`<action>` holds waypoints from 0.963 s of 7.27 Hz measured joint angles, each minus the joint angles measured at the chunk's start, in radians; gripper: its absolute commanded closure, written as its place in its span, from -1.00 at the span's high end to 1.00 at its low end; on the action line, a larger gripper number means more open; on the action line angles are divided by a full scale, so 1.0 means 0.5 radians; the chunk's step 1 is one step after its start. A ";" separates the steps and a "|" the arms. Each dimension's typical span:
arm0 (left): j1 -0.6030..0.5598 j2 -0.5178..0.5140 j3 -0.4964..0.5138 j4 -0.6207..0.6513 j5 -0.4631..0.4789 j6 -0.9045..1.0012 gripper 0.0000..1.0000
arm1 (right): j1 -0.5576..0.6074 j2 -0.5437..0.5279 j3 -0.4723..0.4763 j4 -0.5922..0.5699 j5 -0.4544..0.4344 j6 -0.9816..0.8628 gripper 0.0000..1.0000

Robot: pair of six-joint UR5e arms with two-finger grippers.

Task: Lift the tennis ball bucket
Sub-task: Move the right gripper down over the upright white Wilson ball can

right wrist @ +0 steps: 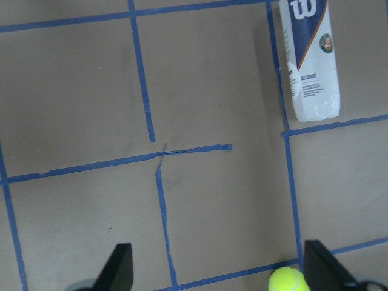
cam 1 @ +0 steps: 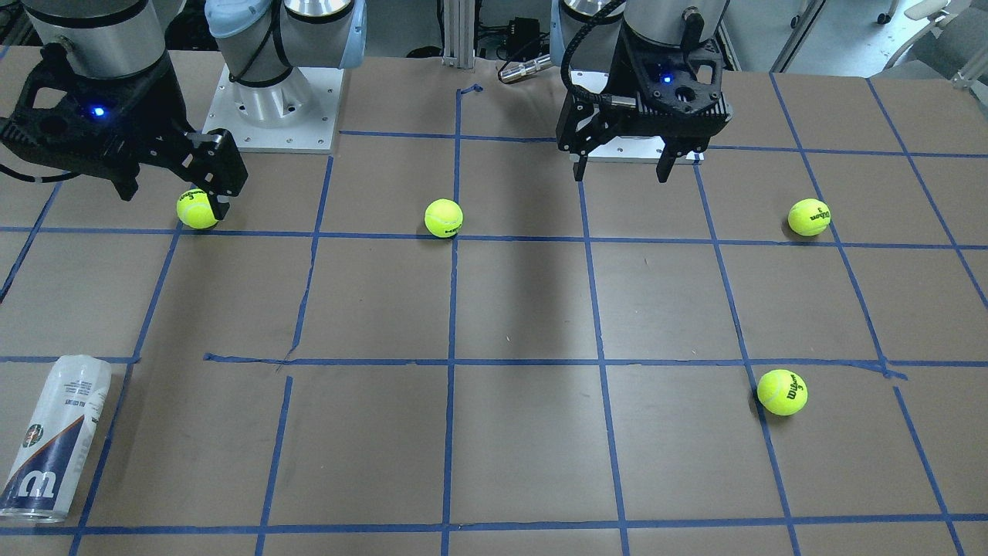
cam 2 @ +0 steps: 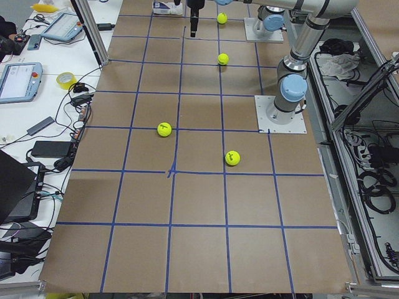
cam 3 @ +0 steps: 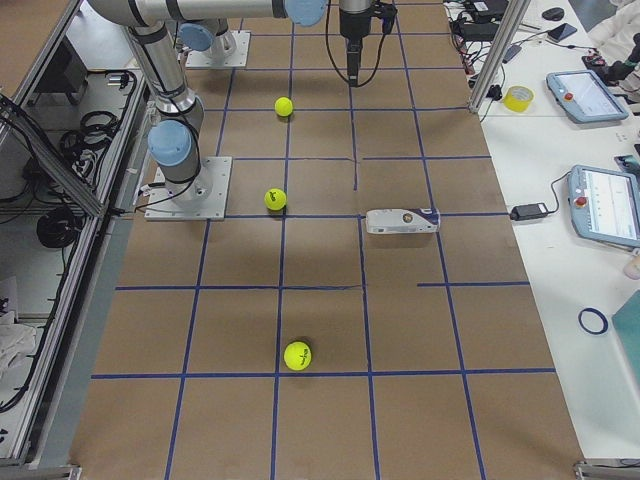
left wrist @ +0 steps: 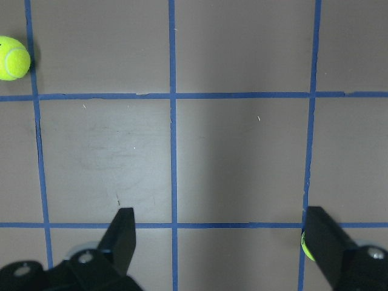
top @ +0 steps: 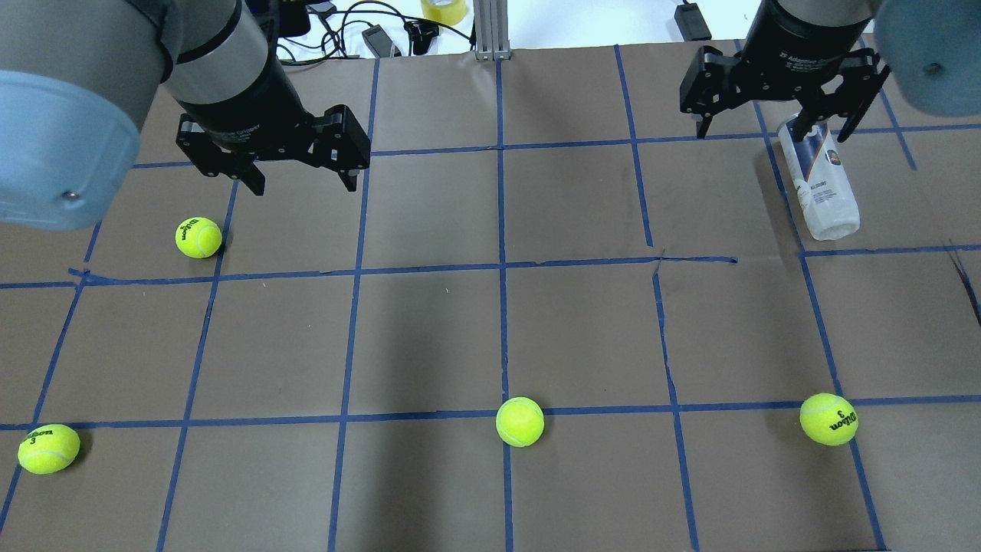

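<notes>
The tennis ball bucket [cam 1: 58, 432] lies on its side on the brown table, far out from the robot on its right side. It also shows in the overhead view [top: 824, 184], the right wrist view [right wrist: 312, 60] and the exterior right view [cam 3: 400, 220]. My right gripper [cam 1: 175, 202] is open and empty. It hangs high above the table, closer to the robot than the bucket and beside a tennis ball [cam 1: 197, 208]. In the right wrist view [right wrist: 216, 247] the bucket is well ahead and to the right. My left gripper [cam 1: 620, 176] is open and empty, high above the table's middle part [top: 306, 188].
Tennis balls lie loose on the table: one in the middle [cam 1: 444, 218], two on my left side [cam 1: 809, 217] [cam 1: 782, 392], and one on my right side, nearer to me than the bucket [cam 3: 297, 355]. Blue tape lines grid the table [cam 1: 509, 309]. The arm bases [cam 1: 270, 116] stand at the robot's edge.
</notes>
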 measured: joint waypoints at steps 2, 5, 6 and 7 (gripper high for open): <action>-0.001 0.005 0.000 -0.005 0.001 -0.004 1.00 | -0.097 0.086 -0.042 -0.181 -0.053 -0.171 1.00; 0.001 0.002 0.026 0.001 0.001 0.023 1.00 | -0.520 0.610 -0.255 -0.568 0.174 -0.709 1.00; 0.012 -0.001 0.032 0.003 0.000 0.029 1.00 | -0.575 0.835 -0.394 -0.650 0.204 -0.802 1.00; 0.046 0.001 0.040 0.004 0.002 0.029 1.00 | -0.601 1.048 -0.531 -0.688 0.219 -0.832 1.00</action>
